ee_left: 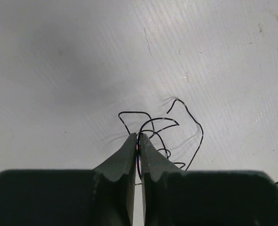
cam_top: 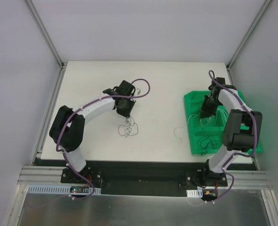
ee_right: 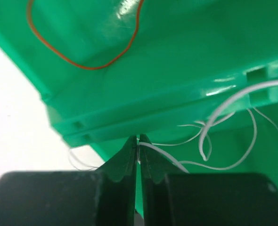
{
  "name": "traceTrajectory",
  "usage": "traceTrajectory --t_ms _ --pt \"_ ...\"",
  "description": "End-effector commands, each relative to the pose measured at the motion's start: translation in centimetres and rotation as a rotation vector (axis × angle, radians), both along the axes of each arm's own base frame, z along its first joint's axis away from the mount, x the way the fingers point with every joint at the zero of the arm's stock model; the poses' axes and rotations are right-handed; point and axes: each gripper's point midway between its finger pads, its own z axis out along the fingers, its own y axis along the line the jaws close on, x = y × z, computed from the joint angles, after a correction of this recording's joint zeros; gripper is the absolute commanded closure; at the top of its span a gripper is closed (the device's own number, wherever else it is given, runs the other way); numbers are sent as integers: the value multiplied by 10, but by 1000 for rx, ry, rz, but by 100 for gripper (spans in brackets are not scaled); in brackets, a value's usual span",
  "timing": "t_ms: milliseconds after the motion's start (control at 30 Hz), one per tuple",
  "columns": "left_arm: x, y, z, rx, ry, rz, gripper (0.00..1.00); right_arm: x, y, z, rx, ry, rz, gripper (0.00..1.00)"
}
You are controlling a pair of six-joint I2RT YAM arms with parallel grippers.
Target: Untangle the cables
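Observation:
A loopy knot of thin black cables point(cam_top: 128, 128) lies on the white table just in front of my left gripper point(cam_top: 126, 111). In the left wrist view my left gripper point(ee_left: 138, 136) is shut on a black strand of that knot point(ee_left: 201, 134), which spreads ahead and to the right of the fingertips. My right gripper point(cam_top: 206, 113) is over the green tray point(cam_top: 193, 100). In the right wrist view it point(ee_right: 138, 137) is shut on a whitish cable point(ee_right: 163, 157) that loops away to the right. A red-orange cable point(ee_right: 89, 67) lies in the compartment beyond.
The tray's dividers point(ee_right: 153, 101) split it into compartments. Whitish strands point(cam_top: 204, 123) lie in the middle one and a dark cable point(cam_top: 206, 142) in the near one. A whitish strand point(cam_top: 178, 133) trails onto the table left of the tray.

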Motion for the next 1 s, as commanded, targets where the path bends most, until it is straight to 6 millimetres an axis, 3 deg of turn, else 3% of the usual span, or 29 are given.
traceTrajectory --t_ms 0,100,233,400,500,567,667,767,833,967 --pt "0 12 2 24 27 49 90 -13 -9 -6 -44 92 52 89" --pt "-3 13 5 10 44 59 72 -14 -10 15 -74 79 72 72" --pt "-5 11 8 -9 52 61 57 -20 -15 54 -191 14 123 45" --pt "-7 11 9 -19 59 52 48 -45 -4 76 -302 6 207 32" --pt "-10 11 11 -34 64 49 44 -47 22 80 -319 -69 266 25" --pt "-11 10 12 -52 75 49 43 -48 45 72 -294 -94 311 22" --pt "-13 7 12 -74 89 44 42 -48 93 44 -122 -80 322 22" --pt "-16 5 11 -91 96 35 42 -43 126 18 -7 -75 320 24" --pt "-19 6 12 -94 94 32 43 -41 136 2 27 -52 326 33" --pt "-20 4 13 -109 89 25 43 -48 149 -19 55 5 361 39"
